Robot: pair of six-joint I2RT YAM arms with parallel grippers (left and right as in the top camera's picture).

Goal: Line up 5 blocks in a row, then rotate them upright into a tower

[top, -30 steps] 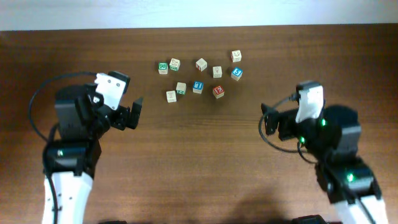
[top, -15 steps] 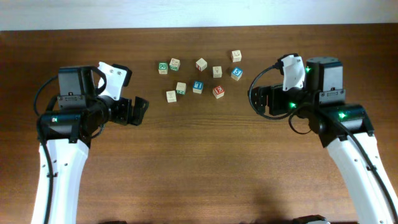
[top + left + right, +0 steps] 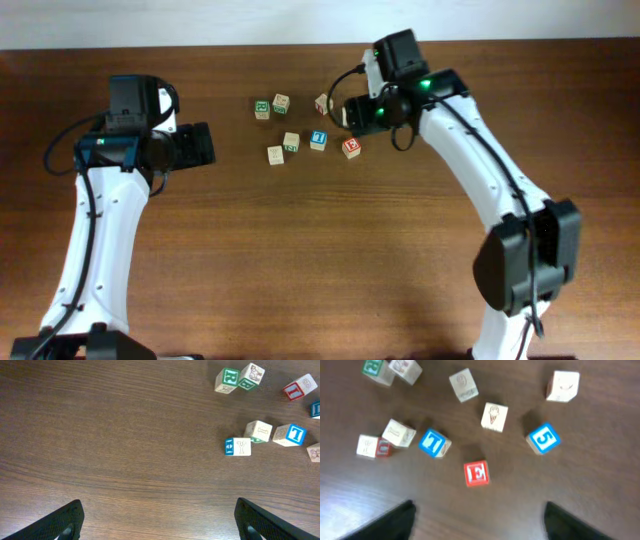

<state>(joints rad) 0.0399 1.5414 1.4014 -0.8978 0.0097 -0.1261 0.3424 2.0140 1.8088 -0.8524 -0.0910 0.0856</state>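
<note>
Small pale wooden letter blocks lie scattered on the dark wood table point(image 3: 300, 250). In the right wrist view the red E block point(image 3: 476, 473) sits just ahead of my right gripper point(image 3: 479, 507), which is open and empty. The blue T block point(image 3: 434, 443) is to its left and the blue 5 block point(image 3: 543, 438) to its right. A plain tan block point(image 3: 562, 386) lies farther back. Overhead, the right gripper point(image 3: 348, 112) hovers over the right part of the cluster and hides some blocks. My left gripper point(image 3: 205, 145) point(image 3: 157, 510) is open over bare wood, left of the blocks.
A green R cube point(image 3: 228, 380) and a pale cube point(image 3: 250, 376) touch at the cluster's far left. A cube with a blue side point(image 3: 237, 446) and a tan one point(image 3: 257, 431) lie nearest the left gripper. A white wall edge point(image 3: 200, 25) borders the table's far side.
The right arm has swung far up and left, from the table's right side to above the blocks. The left arm has lowered and shifted slightly back.
</note>
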